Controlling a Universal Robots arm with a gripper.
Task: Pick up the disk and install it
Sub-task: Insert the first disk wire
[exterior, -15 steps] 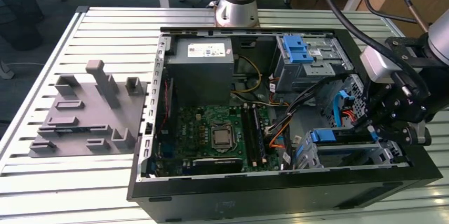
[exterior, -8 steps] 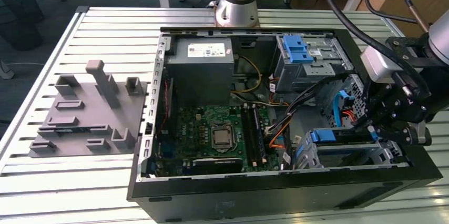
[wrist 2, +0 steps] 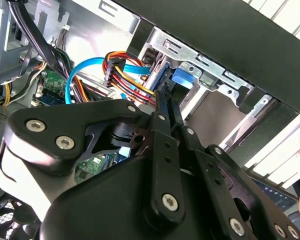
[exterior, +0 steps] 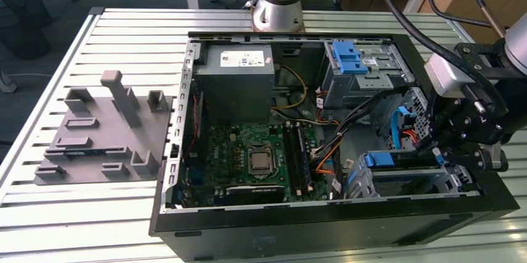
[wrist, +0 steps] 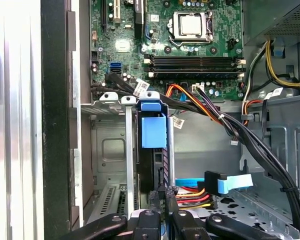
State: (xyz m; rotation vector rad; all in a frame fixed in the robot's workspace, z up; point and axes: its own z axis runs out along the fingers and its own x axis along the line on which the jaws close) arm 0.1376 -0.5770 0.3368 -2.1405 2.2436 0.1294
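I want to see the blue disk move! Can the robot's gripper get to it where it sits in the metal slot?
Probably yes. The gripper is already right at the disk, standing on edge in its metal bay. The cables lie beside it, not across it.

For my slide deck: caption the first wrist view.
Gripper at the disk standing on edge in its metal bay, motherboard beyond.
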